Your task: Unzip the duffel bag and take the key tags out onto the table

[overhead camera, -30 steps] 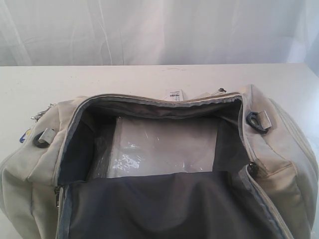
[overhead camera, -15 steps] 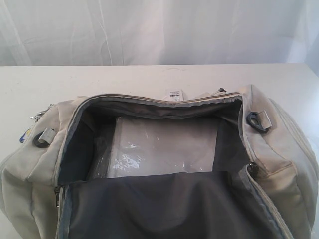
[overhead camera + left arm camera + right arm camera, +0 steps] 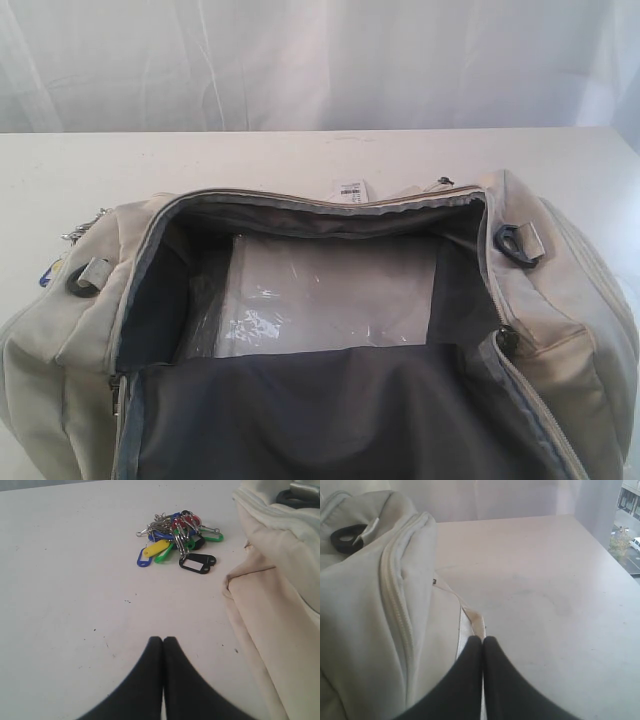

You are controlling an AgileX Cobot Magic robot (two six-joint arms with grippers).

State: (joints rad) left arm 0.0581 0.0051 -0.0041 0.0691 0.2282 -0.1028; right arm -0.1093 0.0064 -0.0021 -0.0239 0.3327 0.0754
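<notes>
Key tags are lying on the desk ahead of your left fingers. Those and your right fingers are sitting clenched, empty.

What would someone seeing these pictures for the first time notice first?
The duffel bag fills the exterior view, unzipped wide, with a clear plastic packet lying inside. The key tags, a bright bunch, lie on the table just outside the bag's end, ahead of the shut left gripper.

Matt cloth duffel bag; glossy plastic, metal-ringed key tags; smooth table.
</notes>
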